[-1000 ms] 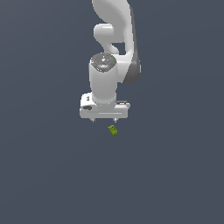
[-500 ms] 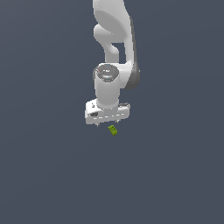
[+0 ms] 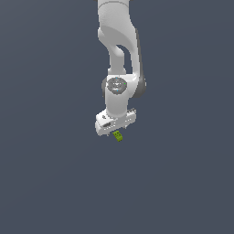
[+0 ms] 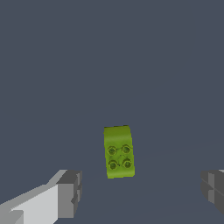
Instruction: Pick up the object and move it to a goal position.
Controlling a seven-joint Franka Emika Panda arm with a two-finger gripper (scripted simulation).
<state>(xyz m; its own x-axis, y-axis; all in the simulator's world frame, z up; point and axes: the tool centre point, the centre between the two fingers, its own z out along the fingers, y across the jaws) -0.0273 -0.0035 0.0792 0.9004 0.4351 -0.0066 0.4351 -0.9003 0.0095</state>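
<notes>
object [image 4: 118, 151] lies flat, studs up, between the wide-spread fingers [image 4: 68, 192] of the gripper [image 4: 140, 190], lined up for grasping; not yet held.

A simulated test space, not a real room: a uniform dark slate-grey ground [image 3: 50, 183] without texture surrounds one flat-shaded white robot arm [image 3: 119, 55].

You saw a plain, dark slate-grey surface [image 3: 50, 183] around the white robot arm and the green brick in both frames, unmarked and uniform.
</notes>
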